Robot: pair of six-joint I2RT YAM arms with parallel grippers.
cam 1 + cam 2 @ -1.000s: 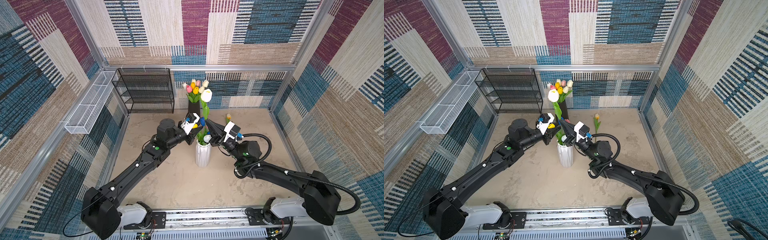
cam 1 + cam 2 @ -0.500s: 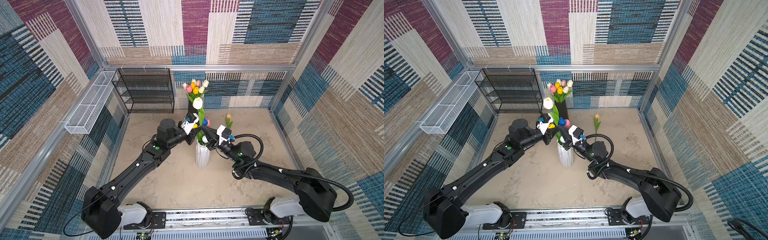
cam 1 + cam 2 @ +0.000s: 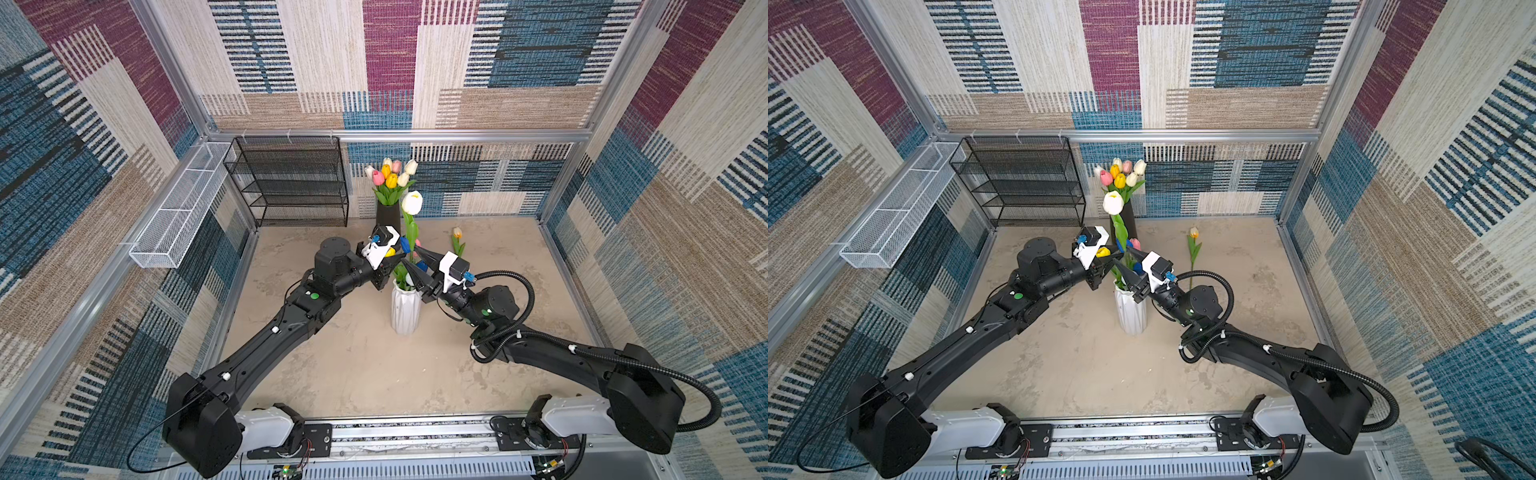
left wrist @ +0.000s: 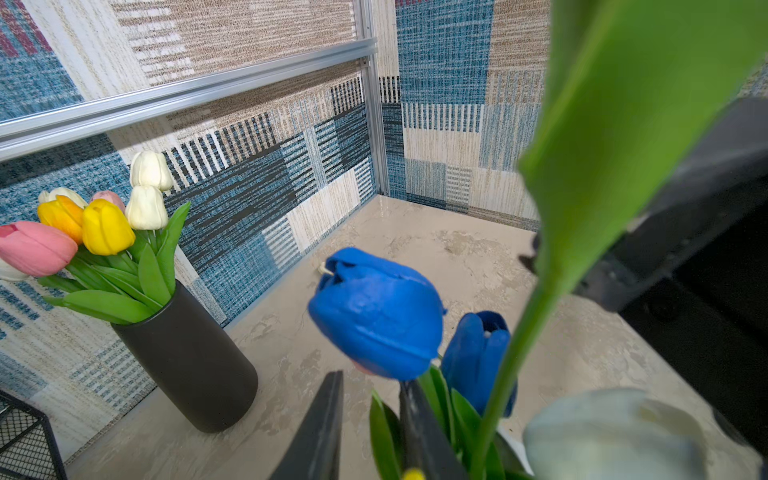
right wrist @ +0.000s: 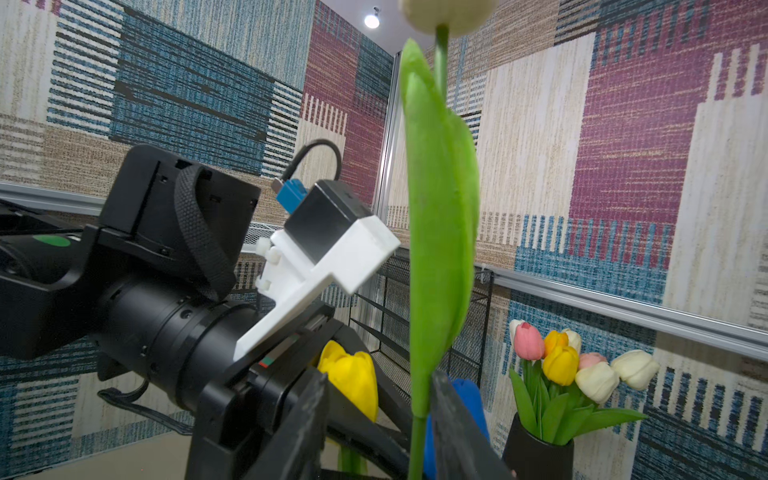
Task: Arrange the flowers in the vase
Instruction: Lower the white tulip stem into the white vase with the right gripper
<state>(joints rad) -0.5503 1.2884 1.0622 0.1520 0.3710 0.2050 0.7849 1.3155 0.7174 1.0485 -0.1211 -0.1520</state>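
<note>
A white ribbed vase [image 3: 405, 309] stands mid-table with several flowers in it, among them a tall white tulip [image 3: 412, 202] and blue tulips [image 4: 376, 316]. My right gripper [image 5: 376, 378] is open just above the vase's mouth, and the white tulip's green stem [image 5: 417, 436] stands free between its fingers, close to one of them. My left gripper [image 4: 370, 380] reaches in from the other side, jaws a little apart. A yellow tulip [image 5: 353, 382] sits between its fingers; I cannot tell whether they press on it. One orange-tipped tulip [image 3: 457, 233] lies on the table behind.
A black vase [image 3: 387, 216] with a bouquet of pink, yellow and white tulips stands at the back wall. A black wire rack [image 3: 291, 183] is at the back left, and a white wire basket [image 3: 183, 199] hangs on the left wall.
My right gripper has opened and let go of the white tulip's stem, and has moved down a little. The white tulip now stands in the white vase. The left arm has stayed put.
</note>
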